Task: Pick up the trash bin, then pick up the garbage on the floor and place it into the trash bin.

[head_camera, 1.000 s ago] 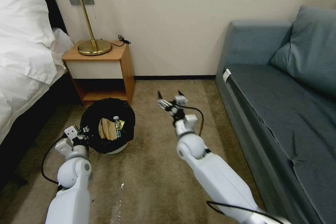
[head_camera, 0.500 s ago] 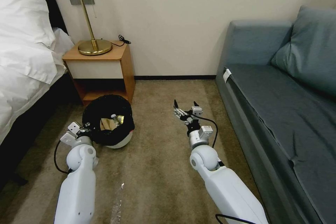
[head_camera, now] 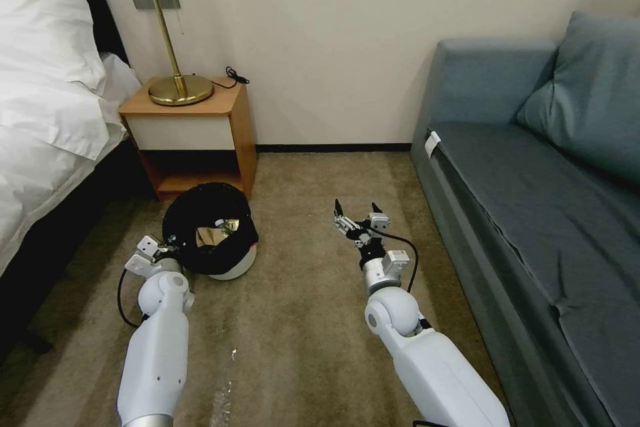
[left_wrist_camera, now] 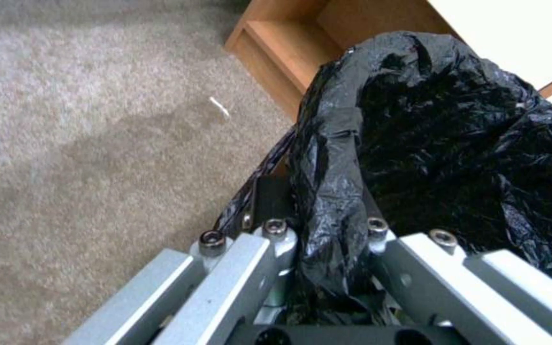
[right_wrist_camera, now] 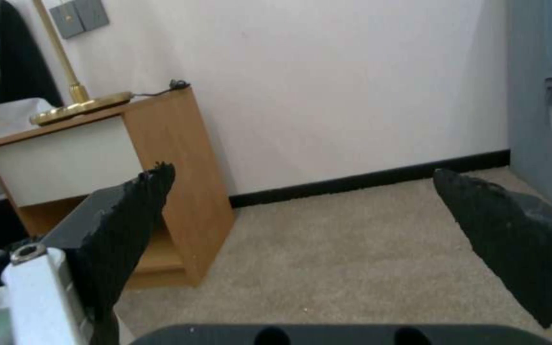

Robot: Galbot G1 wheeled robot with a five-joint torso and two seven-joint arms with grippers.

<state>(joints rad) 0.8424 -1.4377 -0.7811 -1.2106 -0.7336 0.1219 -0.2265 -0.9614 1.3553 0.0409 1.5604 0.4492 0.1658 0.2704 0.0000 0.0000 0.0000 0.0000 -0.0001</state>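
Now the left hand [head_camera: 165, 248] clamps the small white bag-lined trash bin [head_camera: 212, 238] on tan carpet [head_camera: 300, 320]; right hand [head_camera: 355, 215] spread wide.

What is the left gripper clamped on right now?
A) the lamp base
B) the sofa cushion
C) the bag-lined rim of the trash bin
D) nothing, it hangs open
C: the left gripper has its fingers on either side of the black bag fold at the rim of the trash bin.
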